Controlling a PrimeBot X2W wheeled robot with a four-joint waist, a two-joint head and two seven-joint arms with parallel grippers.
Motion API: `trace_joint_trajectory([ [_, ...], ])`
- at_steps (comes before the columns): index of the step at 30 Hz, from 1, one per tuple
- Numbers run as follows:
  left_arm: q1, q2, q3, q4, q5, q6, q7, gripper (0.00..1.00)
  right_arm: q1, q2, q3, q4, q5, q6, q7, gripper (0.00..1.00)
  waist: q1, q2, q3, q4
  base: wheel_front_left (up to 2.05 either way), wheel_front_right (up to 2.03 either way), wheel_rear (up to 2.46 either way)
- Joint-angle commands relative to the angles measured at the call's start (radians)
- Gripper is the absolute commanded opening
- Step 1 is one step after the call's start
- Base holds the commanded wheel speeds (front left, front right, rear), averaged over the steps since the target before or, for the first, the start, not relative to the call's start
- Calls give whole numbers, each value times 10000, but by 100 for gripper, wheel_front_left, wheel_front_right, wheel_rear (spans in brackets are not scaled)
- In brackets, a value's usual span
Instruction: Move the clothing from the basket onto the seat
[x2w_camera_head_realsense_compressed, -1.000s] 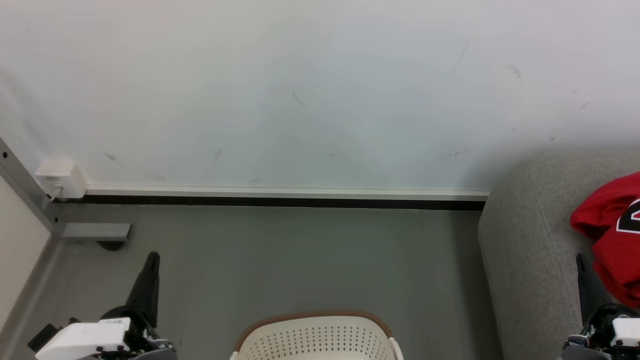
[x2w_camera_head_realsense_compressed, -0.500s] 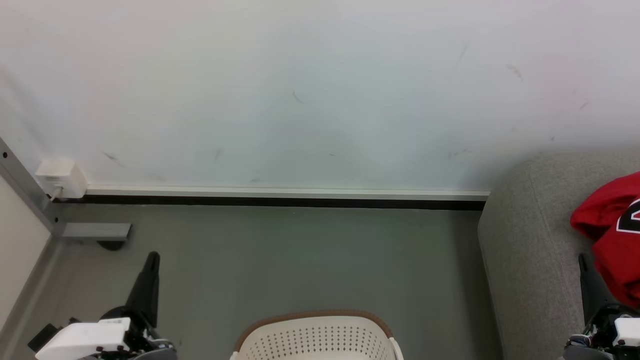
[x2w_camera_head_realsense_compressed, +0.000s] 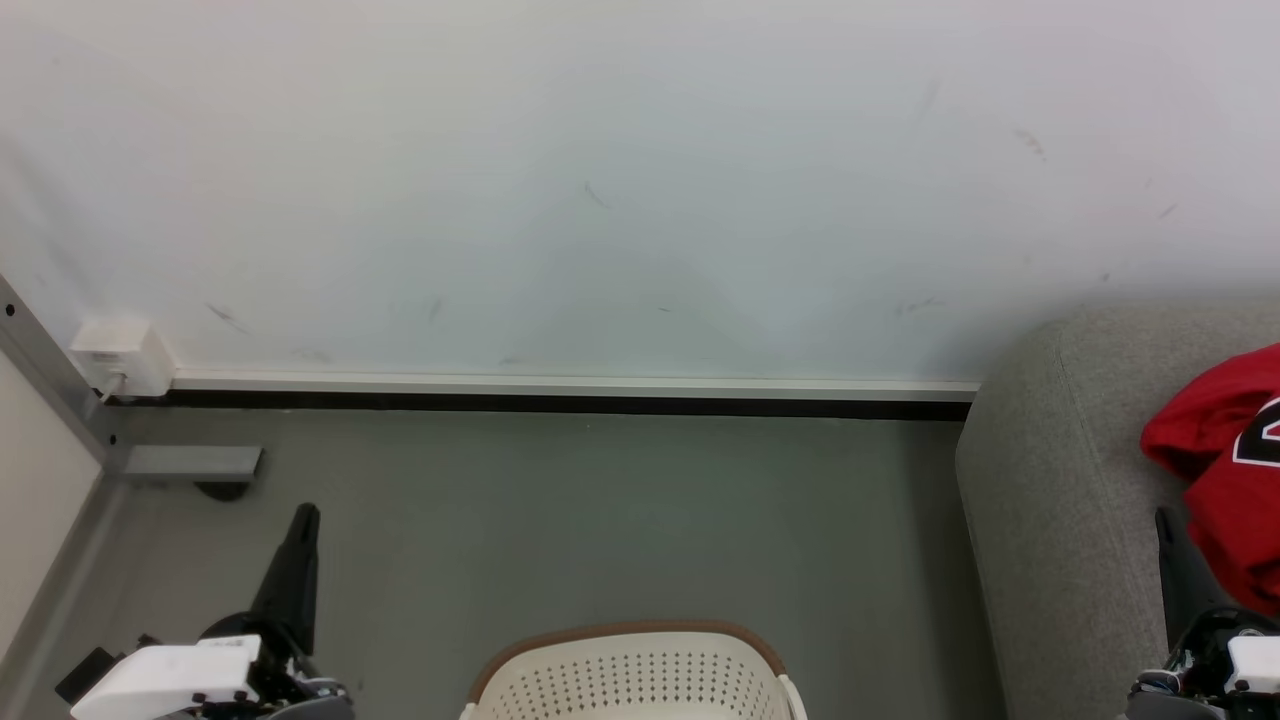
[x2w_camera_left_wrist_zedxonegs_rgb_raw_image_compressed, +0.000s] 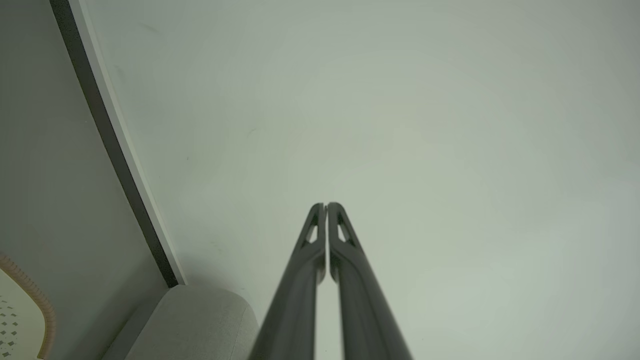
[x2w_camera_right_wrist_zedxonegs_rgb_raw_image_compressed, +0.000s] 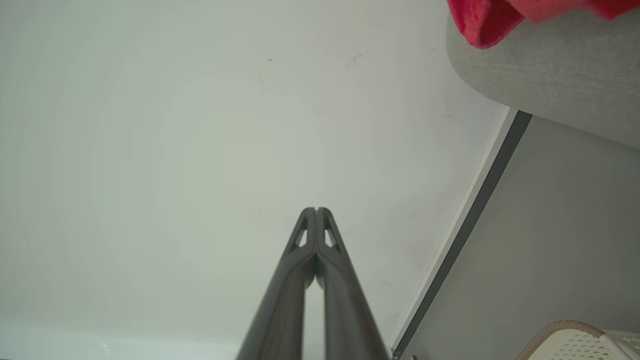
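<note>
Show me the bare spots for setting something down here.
Free: the floor between the skirting, the basket and the seat; the seat's left strip beside the clothing. Crowded: the seat's right side, under the clothing.

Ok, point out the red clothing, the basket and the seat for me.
red clothing (x2w_camera_head_realsense_compressed: 1240, 530), head view, on its crumpled red fabric.
basket (x2w_camera_head_realsense_compressed: 630, 685), head view, on its perforated cream wall.
seat (x2w_camera_head_realsense_compressed: 1050, 500), head view, on bare grey upholstery left of the clothing.
</note>
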Motion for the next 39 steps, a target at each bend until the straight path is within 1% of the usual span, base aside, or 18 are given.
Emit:
trace_joint_trajectory([
  [1, -23, 24, 14, -42, -148, 18, 17, 0, -102, -56, 7, -51, 92, -21, -61, 0, 0, 0, 0, 0, 0, 0, 0],
  [39, -21, 24, 13, -45, -149, 20, 15, 0, -120, -135, 76, -82, 161, -21, -108, 0, 0, 0, 1, 0, 0, 0, 0],
])
